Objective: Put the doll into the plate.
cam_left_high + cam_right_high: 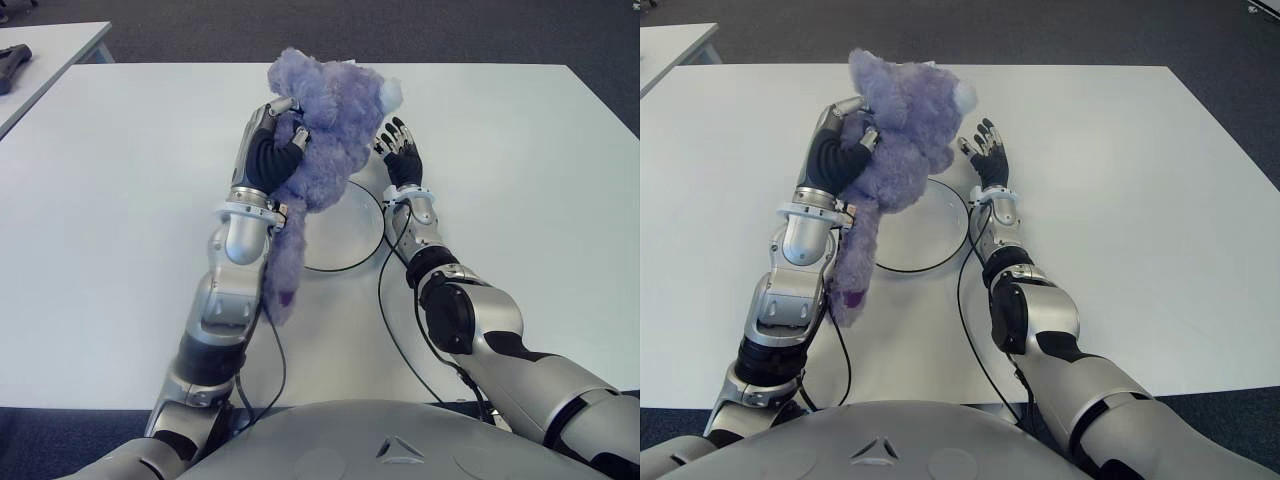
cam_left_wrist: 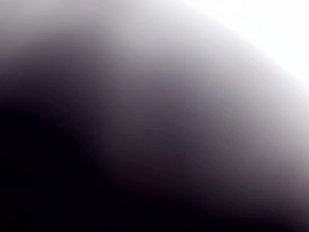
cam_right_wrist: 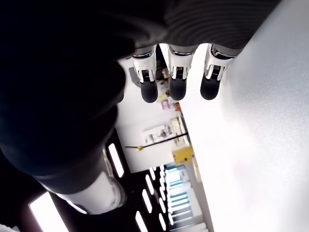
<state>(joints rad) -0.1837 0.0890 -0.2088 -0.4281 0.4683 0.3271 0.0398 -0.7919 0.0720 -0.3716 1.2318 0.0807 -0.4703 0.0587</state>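
A fluffy purple doll (image 1: 325, 125) with a white ear hangs above the left side of a round white plate (image 1: 345, 235) with a dark rim. My left hand (image 1: 275, 145) is shut on the doll's body, and the doll's leg dangles down along my left forearm. The left wrist view shows only a blur of fur pressed against the lens. My right hand (image 1: 398, 148) shows just past the plate's right edge, fingers (image 3: 176, 82) extended and holding nothing.
A white table (image 1: 520, 180) spreads wide around the plate. A second white table (image 1: 50, 50) with a dark object (image 1: 12, 62) stands at the far left. Black cables (image 1: 395, 320) run along both arms near the front edge.
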